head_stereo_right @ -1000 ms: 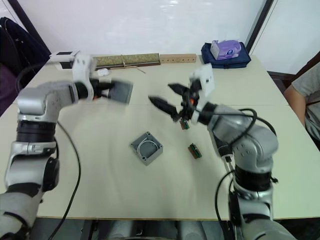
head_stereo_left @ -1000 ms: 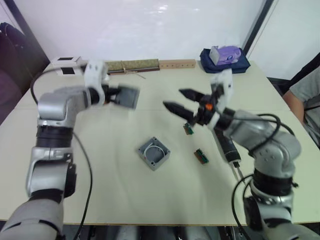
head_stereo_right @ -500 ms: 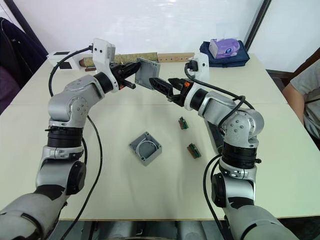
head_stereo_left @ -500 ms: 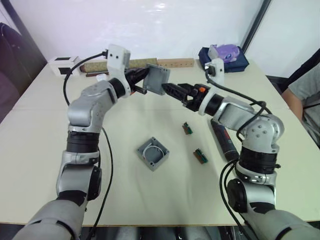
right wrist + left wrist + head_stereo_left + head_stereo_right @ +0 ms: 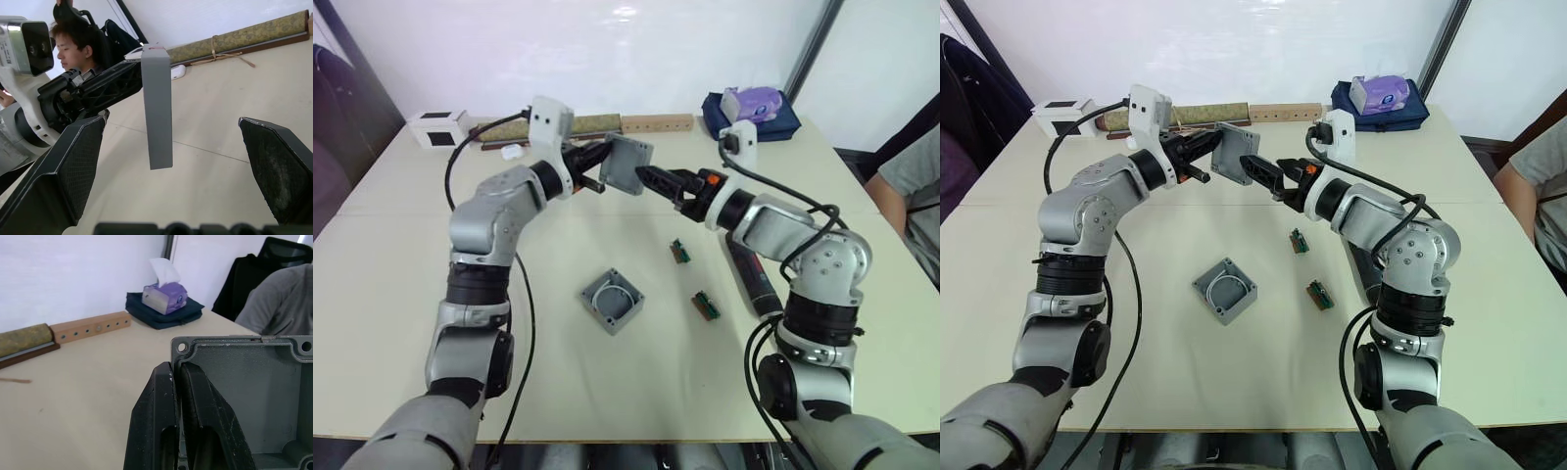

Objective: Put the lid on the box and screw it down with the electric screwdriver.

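1. The left gripper is clamped on one edge of the lid; the left wrist view shows its two fingers pressed close together over the lid's rim, with the recessed underside facing that camera. Over the last second this arm has swung the lid from the robot's left toward the middle of the table and raised it, so it now hangs in the air on edge, well above the tabletop.

2. The box sits open on the table below and nearer the robot, with its white wire loop visible. It lies where it did a second ago, and the lid is not yet over it.

3. The right gripper has reached in toward the lid. Its fingers are spread wide and empty, and in the right wrist view the lid stands edge-on between the two pads, touching neither. This looks like a hand-over being set up: the right fingers would need to close on the lid's faces before the left lets go.

4. The electric screwdriver lies flat on the table under the right arm, untouched, beside two small green circuit boards. Screwing is still some way off.
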{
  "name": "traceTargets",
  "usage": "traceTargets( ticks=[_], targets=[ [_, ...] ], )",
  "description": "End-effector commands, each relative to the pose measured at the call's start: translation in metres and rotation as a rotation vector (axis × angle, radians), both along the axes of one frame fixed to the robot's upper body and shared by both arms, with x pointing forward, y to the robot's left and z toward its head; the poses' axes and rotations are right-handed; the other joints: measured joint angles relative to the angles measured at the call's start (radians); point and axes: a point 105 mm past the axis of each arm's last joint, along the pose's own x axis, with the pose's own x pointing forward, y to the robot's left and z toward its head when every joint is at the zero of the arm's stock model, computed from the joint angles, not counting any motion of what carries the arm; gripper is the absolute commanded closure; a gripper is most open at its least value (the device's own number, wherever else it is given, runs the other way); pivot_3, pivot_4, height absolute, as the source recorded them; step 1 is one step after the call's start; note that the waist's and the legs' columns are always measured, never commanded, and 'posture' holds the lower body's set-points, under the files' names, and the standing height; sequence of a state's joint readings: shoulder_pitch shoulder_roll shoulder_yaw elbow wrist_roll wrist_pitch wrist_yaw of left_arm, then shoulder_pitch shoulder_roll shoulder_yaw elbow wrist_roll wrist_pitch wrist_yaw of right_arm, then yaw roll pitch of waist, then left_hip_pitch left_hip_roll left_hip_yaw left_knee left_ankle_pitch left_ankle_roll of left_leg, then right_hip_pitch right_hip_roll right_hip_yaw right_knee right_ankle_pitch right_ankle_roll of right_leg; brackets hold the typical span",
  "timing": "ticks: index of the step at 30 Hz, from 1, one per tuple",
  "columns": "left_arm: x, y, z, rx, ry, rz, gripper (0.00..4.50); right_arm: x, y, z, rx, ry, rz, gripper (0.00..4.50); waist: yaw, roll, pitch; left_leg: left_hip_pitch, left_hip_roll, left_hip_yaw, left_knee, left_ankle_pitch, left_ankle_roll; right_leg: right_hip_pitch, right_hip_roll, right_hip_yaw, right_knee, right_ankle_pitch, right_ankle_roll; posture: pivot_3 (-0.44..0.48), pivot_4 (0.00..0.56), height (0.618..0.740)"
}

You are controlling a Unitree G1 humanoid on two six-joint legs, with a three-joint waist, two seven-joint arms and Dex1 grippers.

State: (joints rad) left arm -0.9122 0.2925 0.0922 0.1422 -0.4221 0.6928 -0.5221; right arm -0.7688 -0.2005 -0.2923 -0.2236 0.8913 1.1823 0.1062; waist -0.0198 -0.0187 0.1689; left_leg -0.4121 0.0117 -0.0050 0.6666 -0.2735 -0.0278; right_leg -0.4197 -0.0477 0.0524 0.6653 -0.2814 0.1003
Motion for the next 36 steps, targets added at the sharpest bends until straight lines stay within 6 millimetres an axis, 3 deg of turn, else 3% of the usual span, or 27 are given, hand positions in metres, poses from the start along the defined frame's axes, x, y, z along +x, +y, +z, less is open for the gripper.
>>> traceTargets(
  ticks=[1,4,7,11,17,26,29,36],
  targets=[
    [-0.011,-0.008,0.020,-0.007,-0.074,-0.049,4.48,-0.006,0.002,0.013,0.028,-0.052,0.018,0.00,0.000,0.000,0.000,0.000,0.000,0.000,0.000,0.000,0.000,0.000,0.000,0.000,0.000,0.000,0.000,0.000,0.150,0.740],
    [-0.012,-0.007,0.021,-0.014,-0.073,-0.049,4.48,-0.005,0.003,0.013,0.031,-0.051,0.018,0.00,0.000,0.000,0.000,0.000,0.000,0.000,0.000,0.000,0.000,0.000,0.000,0.000,0.000,0.000,0.000,0.000,0.150,0.740],
    [-0.012,-0.007,0.021,-0.015,-0.073,-0.047,4.50,-0.005,0.002,0.013,0.038,-0.050,0.017,0.65,0.000,0.000,0.000,0.000,0.000,0.000,0.000,0.000,0.000,0.000,0.001,0.000,0.000,0.000,0.000,0.000,0.150,0.740],
    [-0.014,-0.007,0.022,-0.018,-0.072,-0.053,4.50,-0.005,0.002,0.013,0.036,-0.050,0.016,1.94,0.000,0.000,0.000,0.000,0.000,0.000,0.000,0.000,0.000,0.000,0.001,0.000,0.000,0.000,0.000,0.000,0.150,0.740],
    [-0.018,-0.011,0.022,-0.025,-0.069,-0.067,4.50,-0.005,0.003,0.011,0.033,-0.051,0.013,4.29,0.000,0.000,0.000,0.000,0.000,0.000,0.000,0.000,0.000,0.000,0.001,0.000,0.000,0.000,0.000,0.000,0.150,0.740],
    [-0.020,-0.011,0.023,-0.027,-0.066,-0.078,4.50,-0.005,0.006,0.008,0.020,-0.051,0.007,4.38,-0.001,0.000,0.000,0.000,0.000,0.000,0.000,0.000,0.000,0.000,0.001,0.000,0.000,0.000,0.000,0.000,0.150,0.740],
    [-0.020,-0.009,0.021,-0.022,-0.051,-0.087,3.63,-0.005,0.006,0.008,0.020,-0.055,0.004,4.38,0.000,0.000,0.000,0.000,0.000,0.000,0.000,0.000,0.000,0.000,0.001,0.000,0.000,0.000,0.000,0.000,0.150,0.740],
    [-0.018,0.001,0.018,0.000,-0.028,-0.071,0.84,-0.004,0.005,0.008,0.021,-0.062,-0.004,4.38,-0.001,0.000,0.000,0.000,0.000,0.000,0.000,0.000,0.000,0.000,0.001,0.000,0.000,0.000,0.000,0.000,0.150,0.740]
  ],
)
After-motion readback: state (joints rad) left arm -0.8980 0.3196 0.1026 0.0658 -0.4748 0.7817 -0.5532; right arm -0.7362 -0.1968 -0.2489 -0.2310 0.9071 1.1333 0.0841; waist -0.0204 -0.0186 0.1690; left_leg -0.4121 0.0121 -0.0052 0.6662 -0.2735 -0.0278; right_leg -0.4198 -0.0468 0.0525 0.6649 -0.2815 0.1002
